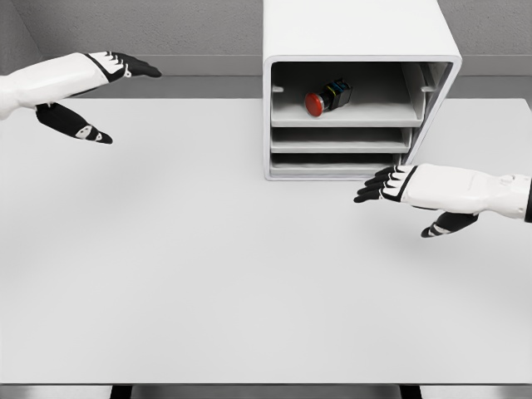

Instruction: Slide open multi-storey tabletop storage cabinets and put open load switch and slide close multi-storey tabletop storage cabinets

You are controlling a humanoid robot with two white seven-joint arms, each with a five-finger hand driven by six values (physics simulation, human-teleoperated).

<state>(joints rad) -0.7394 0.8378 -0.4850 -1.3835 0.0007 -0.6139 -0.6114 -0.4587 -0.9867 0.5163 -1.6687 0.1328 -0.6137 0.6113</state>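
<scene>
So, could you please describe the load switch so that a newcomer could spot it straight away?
Find the white storage cabinet at the back of the table. The load switch lies on its top shelf: a small dark body with a round red cap. The lower shelves show nothing, and it is the only coloured thing here.

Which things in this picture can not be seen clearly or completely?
- Head view: the lower two trays of the cabinet show only thin front edges; their contents are hidden in shadow.
- The switch is too small to read any markings.
- The cabinet top is cut off by the upper edge.
- The right hand covers the cabinet's lower right corner.
</scene>
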